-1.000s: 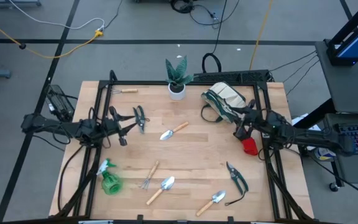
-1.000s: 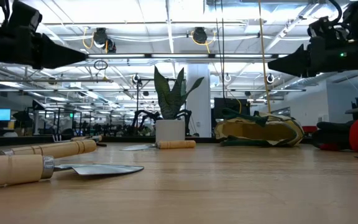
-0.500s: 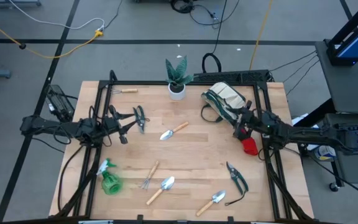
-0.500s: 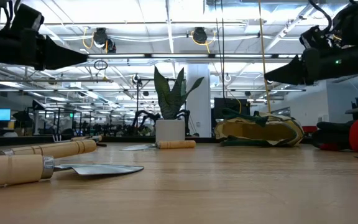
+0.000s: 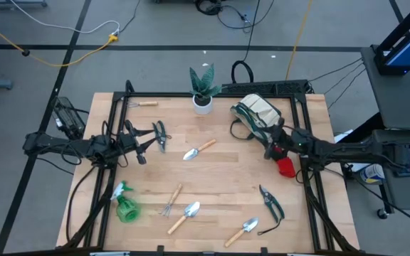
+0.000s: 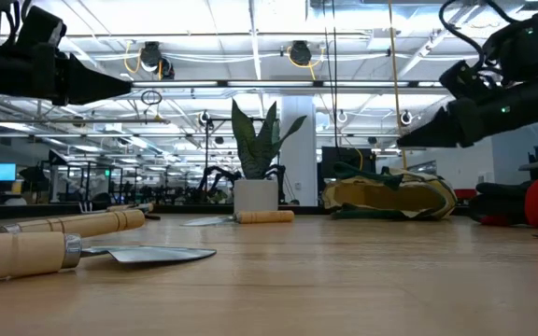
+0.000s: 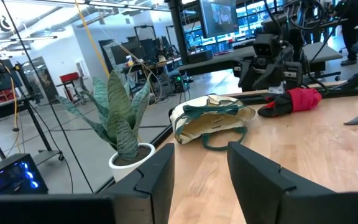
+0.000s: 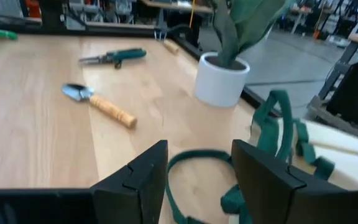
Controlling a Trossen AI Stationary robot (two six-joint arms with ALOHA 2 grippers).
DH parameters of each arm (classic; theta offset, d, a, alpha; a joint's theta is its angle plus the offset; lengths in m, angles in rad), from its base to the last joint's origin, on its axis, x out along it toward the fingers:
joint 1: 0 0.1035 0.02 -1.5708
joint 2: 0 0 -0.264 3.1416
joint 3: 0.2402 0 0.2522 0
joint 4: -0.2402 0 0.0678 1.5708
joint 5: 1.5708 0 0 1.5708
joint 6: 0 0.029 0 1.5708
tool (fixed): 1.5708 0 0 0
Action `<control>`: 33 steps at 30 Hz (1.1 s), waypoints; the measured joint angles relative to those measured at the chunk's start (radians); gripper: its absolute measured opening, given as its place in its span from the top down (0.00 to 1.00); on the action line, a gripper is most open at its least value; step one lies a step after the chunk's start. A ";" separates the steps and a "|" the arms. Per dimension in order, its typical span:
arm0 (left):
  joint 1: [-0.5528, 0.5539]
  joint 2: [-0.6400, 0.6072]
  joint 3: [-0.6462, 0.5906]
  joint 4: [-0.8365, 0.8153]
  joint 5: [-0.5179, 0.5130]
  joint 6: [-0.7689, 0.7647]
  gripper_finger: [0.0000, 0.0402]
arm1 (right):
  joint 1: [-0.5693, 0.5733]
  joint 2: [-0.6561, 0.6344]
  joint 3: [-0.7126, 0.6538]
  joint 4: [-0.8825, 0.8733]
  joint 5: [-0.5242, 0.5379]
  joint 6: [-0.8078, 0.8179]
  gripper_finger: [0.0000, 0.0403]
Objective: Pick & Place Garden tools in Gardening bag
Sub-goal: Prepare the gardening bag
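Both my grippers are empty with fingers spread: my left gripper [image 5: 150, 140] hangs over the table's left side just beside the dark pruners [image 5: 161, 134], and my right gripper [image 5: 270, 149] hovers at the edge of the gardening bag [image 5: 257, 114], above its green strap [image 8: 194, 163], with the small red item [image 5: 285, 167] just beside my arm. Working across the table, I count one green spray bottle [image 5: 125, 205] at the near left, one small wooden-handled tool [image 5: 145, 104] at the far left, one hand fork [image 5: 171, 200], three trowels — one mid-table [image 5: 198, 150], two near the front edge [image 5: 184, 217] [image 5: 243, 230] — a second pair of pruners [image 5: 270, 203] at the right, and one plant in a white pot [image 5: 203, 88] that stays put. The bag lies slumped on its side near the far right corner, mouth not held wide. My worry is that my fingers could snag the loose strap and drag the bag, or that a tool pushed at the sagging mouth slides off onto the wood.
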 joint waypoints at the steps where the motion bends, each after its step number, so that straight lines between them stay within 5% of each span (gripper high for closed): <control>1: 0.000 0.000 0.000 0.000 0.000 0.000 0.62 | 0.000 0.009 0.000 0.000 0.000 0.005 0.56; 33: 0.000 0.000 0.000 0.005 0.000 0.010 0.62 | -0.033 0.219 0.000 0.000 0.149 0.052 0.56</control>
